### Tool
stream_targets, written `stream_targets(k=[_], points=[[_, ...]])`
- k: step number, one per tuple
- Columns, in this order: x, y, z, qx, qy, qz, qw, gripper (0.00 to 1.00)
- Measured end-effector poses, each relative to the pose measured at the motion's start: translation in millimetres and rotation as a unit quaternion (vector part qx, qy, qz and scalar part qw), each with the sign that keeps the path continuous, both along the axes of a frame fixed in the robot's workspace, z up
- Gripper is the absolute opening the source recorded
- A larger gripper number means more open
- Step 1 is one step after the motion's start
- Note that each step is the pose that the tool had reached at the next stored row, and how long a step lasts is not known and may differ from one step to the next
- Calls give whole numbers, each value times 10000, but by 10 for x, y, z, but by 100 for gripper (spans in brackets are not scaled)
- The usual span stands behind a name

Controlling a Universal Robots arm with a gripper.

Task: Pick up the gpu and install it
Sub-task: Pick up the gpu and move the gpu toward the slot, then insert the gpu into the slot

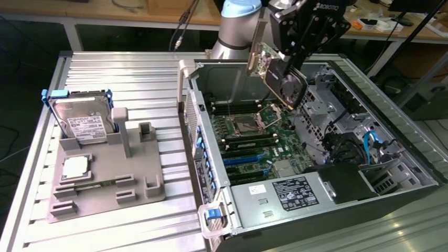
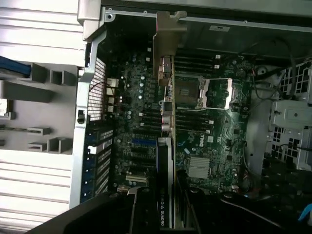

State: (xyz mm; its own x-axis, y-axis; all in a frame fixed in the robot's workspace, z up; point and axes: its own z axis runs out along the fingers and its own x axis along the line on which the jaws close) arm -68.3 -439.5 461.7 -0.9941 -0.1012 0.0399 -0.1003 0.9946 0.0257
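Observation:
The gpu is a flat black card with a round fan and a grey metal bracket at one end. It hangs tilted in the air over the open computer case, above the motherboard. My gripper is shut on the card from above. In the wrist view the gpu appears edge-on between my fingers. Its bracket points toward the case's rear wall, and the card is clear of the board below.
On the ribbed table at the exterior view's left stands a grey holder with a silver hard drive and a small square chip. Inside the case are the CPU socket, expansion slots, a power supply and drive cages.

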Motion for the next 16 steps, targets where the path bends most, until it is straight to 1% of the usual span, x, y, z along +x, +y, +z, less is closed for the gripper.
stream_targets(k=[4,8,9,10,11,12,16], points=[[185,0,-5,-1,0,1,10000,27],[196,0,-5,0,0,5,10000,27],[197,0,-5,0,0,43,10000,27],[198,0,-5,0,0,93,10000,27],[200,0,-5,0,0,199,9998,27],[203,0,-5,0,0,354,9994,27],[208,0,-5,0,0,722,9974,27]])
